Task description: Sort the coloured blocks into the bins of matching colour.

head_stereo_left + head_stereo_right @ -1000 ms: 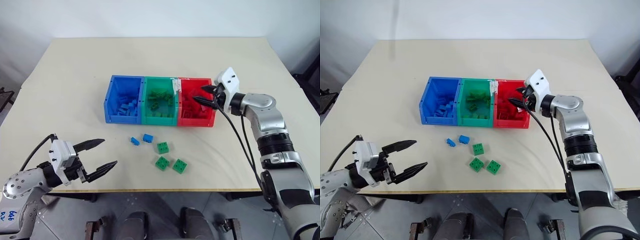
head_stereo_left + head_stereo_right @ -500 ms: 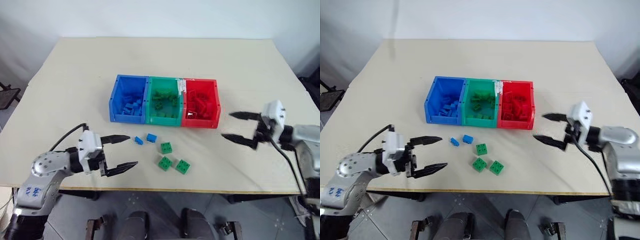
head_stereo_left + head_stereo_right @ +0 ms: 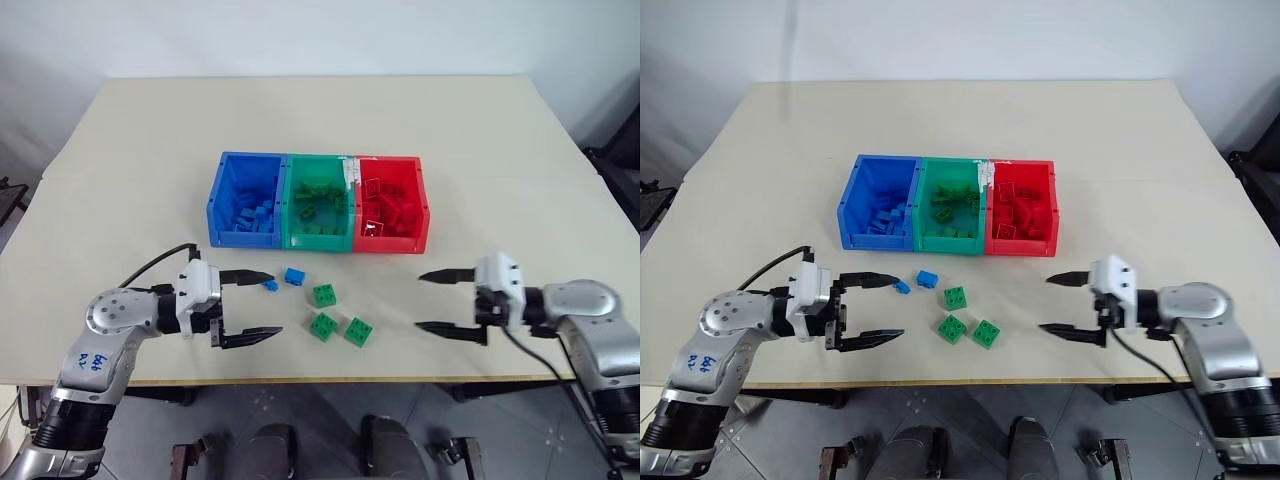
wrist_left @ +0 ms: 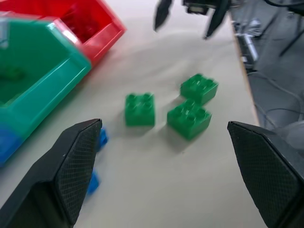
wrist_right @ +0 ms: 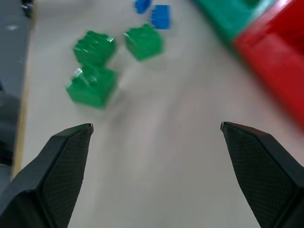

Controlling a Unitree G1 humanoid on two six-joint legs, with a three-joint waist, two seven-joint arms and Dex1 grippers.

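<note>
Three joined bins stand mid-table: blue [image 3: 240,236], green [image 3: 320,240] and red [image 3: 391,243], each holding blocks of its own colour. In front of them lie three loose green blocks [image 3: 324,295] [image 3: 322,326] [image 3: 359,331] and two small blue blocks [image 3: 294,276] [image 3: 270,285]. My left gripper [image 3: 279,303] is open, just left of the loose blocks, its upper fingertip close to the smaller blue block. My right gripper [image 3: 419,301] is open and empty, to the right of the green blocks and pointing at them. The left wrist view shows the green blocks [image 4: 140,109] between its fingers.
The near table edge [image 3: 330,380] runs just below both grippers. Bare tabletop stretches behind the bins and to both sides. The red bin's corner [image 5: 280,71] sits beside the right gripper's line of sight.
My right gripper drew back from the red bin toward the near edge, sank, and opened wide. The left gripper shifted right toward the blue blocks. The loose blocks stayed put.
</note>
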